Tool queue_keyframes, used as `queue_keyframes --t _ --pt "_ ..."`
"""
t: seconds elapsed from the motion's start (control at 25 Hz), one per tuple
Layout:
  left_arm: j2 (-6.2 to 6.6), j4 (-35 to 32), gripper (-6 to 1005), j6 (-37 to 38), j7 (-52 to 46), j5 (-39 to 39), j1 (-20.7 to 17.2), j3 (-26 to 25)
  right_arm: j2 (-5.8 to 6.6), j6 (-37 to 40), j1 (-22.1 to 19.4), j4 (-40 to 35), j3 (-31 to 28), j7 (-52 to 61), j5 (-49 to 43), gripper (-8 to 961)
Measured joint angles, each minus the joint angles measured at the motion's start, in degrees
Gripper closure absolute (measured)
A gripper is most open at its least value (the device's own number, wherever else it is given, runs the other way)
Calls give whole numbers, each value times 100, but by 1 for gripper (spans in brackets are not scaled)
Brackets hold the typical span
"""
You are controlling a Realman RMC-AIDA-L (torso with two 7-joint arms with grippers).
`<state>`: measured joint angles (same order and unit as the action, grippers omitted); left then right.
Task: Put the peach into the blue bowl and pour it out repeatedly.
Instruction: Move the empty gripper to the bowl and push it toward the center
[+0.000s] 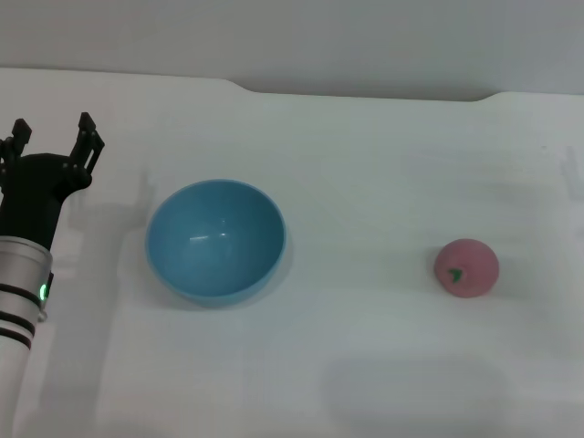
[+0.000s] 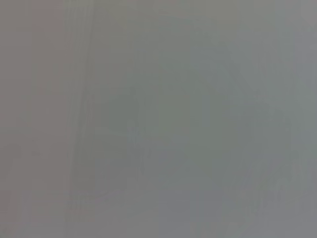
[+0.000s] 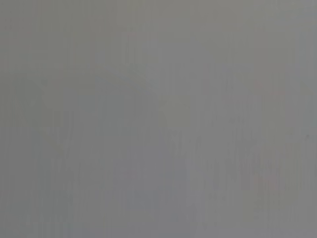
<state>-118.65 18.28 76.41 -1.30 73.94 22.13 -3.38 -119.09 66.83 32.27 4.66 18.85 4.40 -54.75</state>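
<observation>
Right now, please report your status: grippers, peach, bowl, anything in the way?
Left gripper open, empty, left of blue bowl. Right gripper not in view. Peach on table, right of empty bowl. Nothing between them.

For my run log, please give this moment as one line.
peach: on table, right | blue bowl: upright, empty | left end effector: open, left of bowl | right arm: unseen

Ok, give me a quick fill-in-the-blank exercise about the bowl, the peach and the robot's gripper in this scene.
1. The blue bowl stands upright and is ____ inside.
2. The peach lies on the white table on the bowl's ____ side.
3. The left gripper, beside the bowl, has its fingers ____.
4. The ____ gripper is nowhere in view.

Missing words: empty; right; open; right
</observation>
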Motion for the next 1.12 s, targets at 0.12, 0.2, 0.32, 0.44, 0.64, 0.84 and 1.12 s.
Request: queue_keyframes --t 0.12,0.2,0.32,0.44,0.64,0.84,1.12 --pt "-6 18 166 6 1 68 -46 3 0 0 -20 1 42 -1 -12 274" --pt "-8 20 167 15 8 91 -83 -4 0 -2 -26 15 60 -1 -21 274" --pt "-8 58 167 12 -38 94 -112 -34 -1 1 -52 40 67 -1 -24 274" --pt "3 142 168 75 -192 140 -148 -15 -6 -1 -76 66 73 -1 -26 274" --pt "86 -61 170 53 -835 845 -23 101 -15 11 -123 96 75 27 -31 274" --pt "100 -588 193 -85 -1728 1002 373 123 -18 -1 -125 160 76 37 -36 274" --pt "148 -1871 199 -1730 -4511 2068 1307 432 -18 24 -132 281 83 22 -36 274"
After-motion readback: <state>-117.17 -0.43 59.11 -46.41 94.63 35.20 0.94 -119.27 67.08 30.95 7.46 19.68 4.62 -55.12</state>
